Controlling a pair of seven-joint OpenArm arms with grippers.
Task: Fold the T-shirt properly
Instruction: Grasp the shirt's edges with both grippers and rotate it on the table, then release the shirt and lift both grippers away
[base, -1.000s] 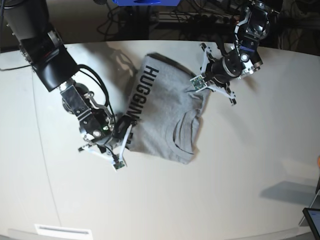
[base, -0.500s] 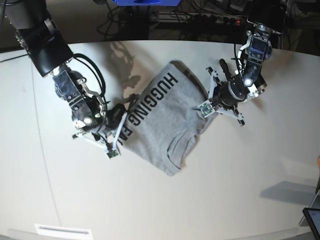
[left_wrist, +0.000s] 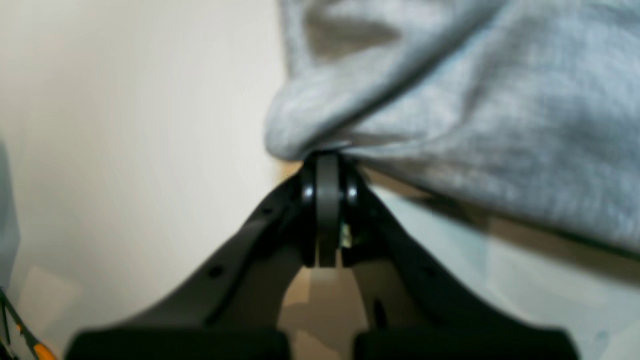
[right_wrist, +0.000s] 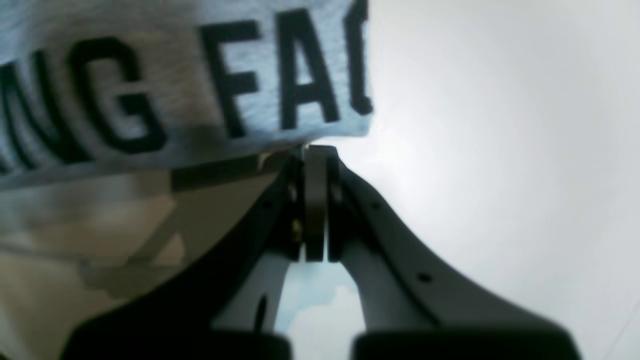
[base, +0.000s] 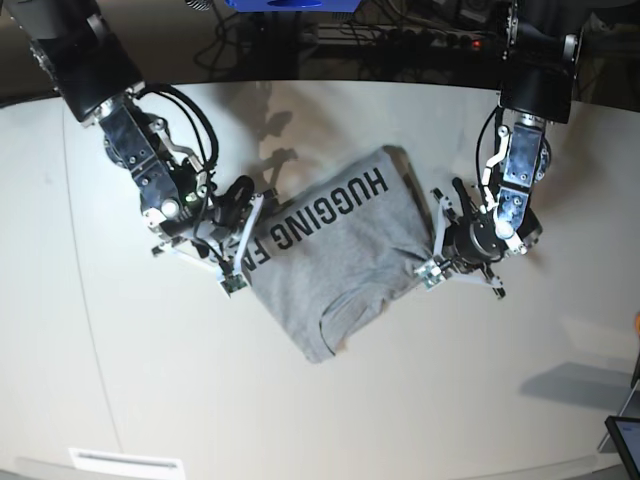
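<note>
T-shirt (base: 335, 250) lies diagonally, collar apparently lower-left.

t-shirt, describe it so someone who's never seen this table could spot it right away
Look at the wide pale table: between the two robot arms, the T-shirt hangs stretched as a folded heather-grey slab. The right gripper and the left gripper each pinch one edge. It is the only cloth here, with black capitals reading HUGGING FA along its upper edge.
</note>
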